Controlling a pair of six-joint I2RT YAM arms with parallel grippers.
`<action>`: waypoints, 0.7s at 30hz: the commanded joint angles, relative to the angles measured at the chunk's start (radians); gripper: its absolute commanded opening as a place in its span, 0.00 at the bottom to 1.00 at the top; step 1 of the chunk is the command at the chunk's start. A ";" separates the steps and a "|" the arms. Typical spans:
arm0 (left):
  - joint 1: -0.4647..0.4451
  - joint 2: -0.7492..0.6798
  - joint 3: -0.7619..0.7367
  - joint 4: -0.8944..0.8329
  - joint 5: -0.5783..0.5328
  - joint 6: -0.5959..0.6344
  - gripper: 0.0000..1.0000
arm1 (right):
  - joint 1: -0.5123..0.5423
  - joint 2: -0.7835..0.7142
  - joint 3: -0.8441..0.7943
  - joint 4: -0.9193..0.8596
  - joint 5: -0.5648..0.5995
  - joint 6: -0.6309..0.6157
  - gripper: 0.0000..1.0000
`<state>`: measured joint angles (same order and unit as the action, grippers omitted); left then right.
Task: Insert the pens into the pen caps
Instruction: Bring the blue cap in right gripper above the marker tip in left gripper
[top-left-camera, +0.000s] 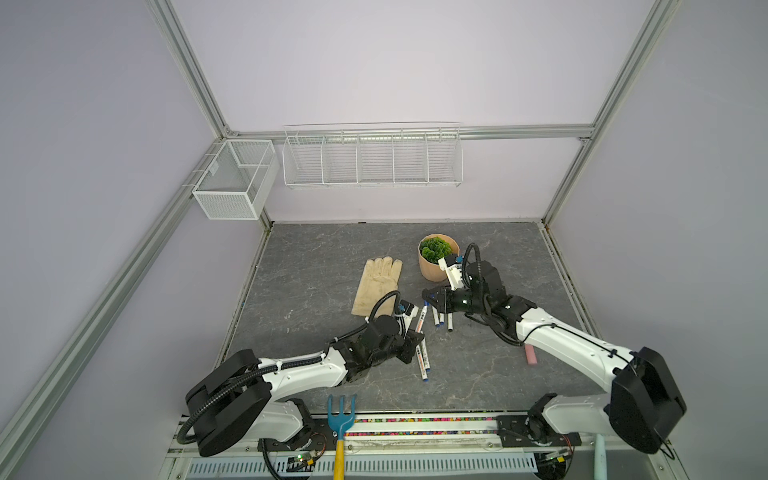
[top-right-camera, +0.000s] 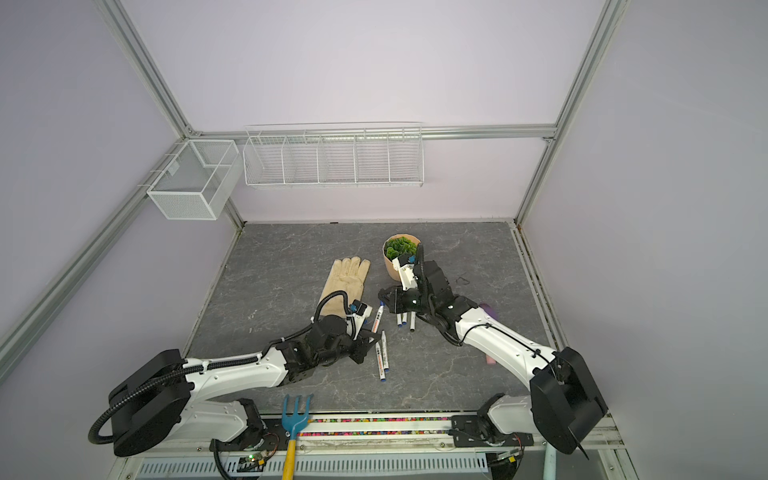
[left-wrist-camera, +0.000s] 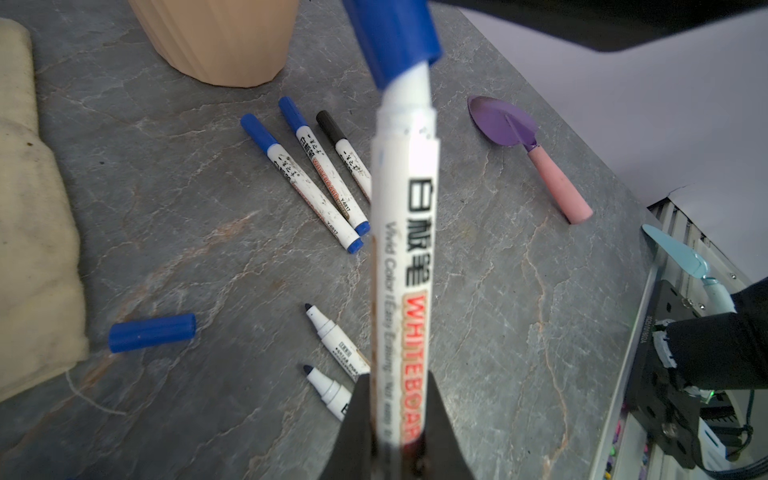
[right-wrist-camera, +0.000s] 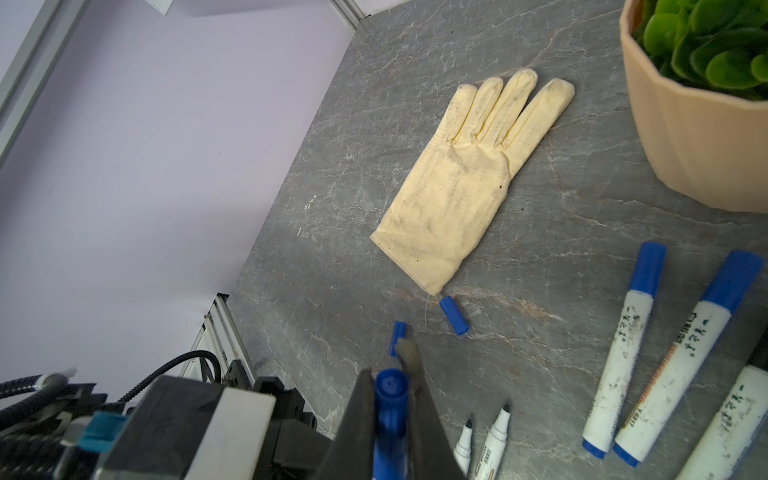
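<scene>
Capping is judged to be the step in hand. The left gripper (left-wrist-camera: 397, 401), on an arm extended low from the 8 o'clock side of the tabletop (left-wrist-camera: 519, 291), is clamped on the lower barrel of one pen (left-wrist-camera: 401, 232). The pen is held off the surface and aimed toward 1 o'clock in both top views. A blue cap (left-wrist-camera: 395, 37) is set over its tip, but a band of white neck is exposed, so full seating is not judged reached. That cap is pinched in the closed right gripper (right-wrist-camera: 390, 390), on an arm stretched in from 4 o'clock and pointed toward 9 o'clock. A straight push along the barrel is called for next. Two uncapped pens (left-wrist-camera: 332, 340) lie at 5 o'clock of the left gripper, two loose caps (left-wrist-camera: 151, 332) beside the glove (left-wrist-camera: 37, 249), and three capped pens (left-wrist-camera: 316, 178) beneath the right gripper.
</scene>
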<state>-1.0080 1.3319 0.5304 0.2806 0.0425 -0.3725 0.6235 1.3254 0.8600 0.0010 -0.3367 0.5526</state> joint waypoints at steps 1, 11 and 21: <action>0.002 0.002 0.015 0.077 -0.036 -0.008 0.00 | 0.003 -0.041 -0.024 -0.032 -0.016 -0.012 0.08; 0.052 0.002 0.040 0.275 0.001 -0.075 0.00 | -0.035 -0.081 -0.022 -0.027 -0.186 -0.016 0.07; 0.086 0.034 0.097 0.288 0.051 -0.063 0.00 | -0.041 -0.059 0.039 -0.226 -0.372 -0.164 0.06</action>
<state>-0.9604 1.3533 0.5476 0.4507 0.1513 -0.4099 0.5503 1.2552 0.8917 -0.0074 -0.5030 0.4519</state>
